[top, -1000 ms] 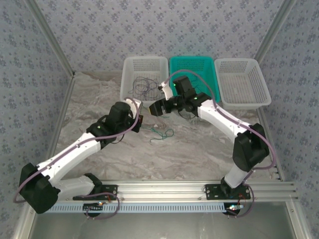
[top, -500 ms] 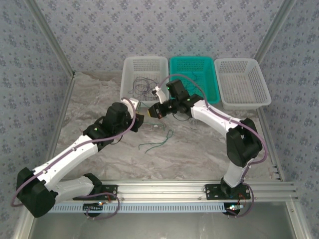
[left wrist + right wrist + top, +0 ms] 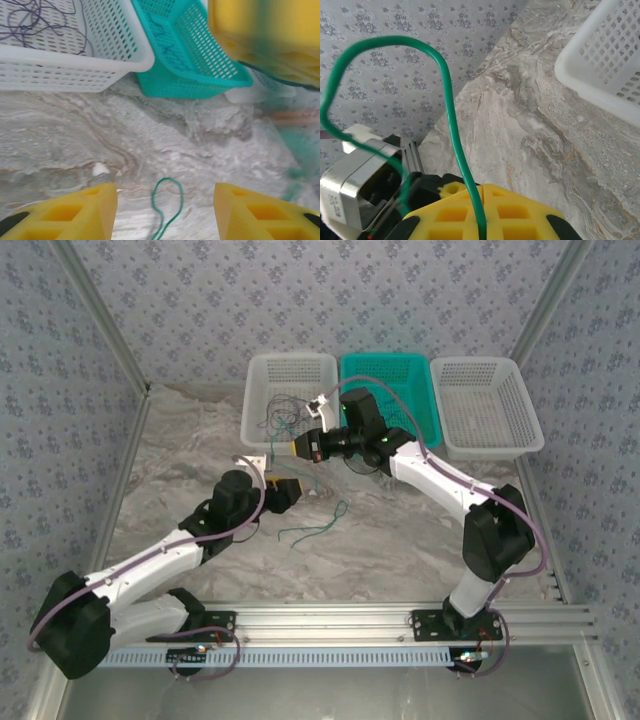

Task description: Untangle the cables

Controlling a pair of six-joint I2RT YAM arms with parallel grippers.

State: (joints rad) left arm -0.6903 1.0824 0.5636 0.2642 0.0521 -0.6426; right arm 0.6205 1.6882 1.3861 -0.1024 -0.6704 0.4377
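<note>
Pinching green cable (image 3: 449, 100) in closed right gripper (image 3: 480, 197), wire arching up from the jaws | left gripper (image 3: 165, 202) jaws apart, empty, high above table, to the left of green loop (image 3: 168, 179) | dark cable (image 3: 290, 410) in white basket (image 3: 290, 358) | I judge wires light, limp, slippery: take near an end, pull gently.

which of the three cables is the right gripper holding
The green cable, pinched in the shut right gripper; the dark cable lies in the left white basket.
</note>
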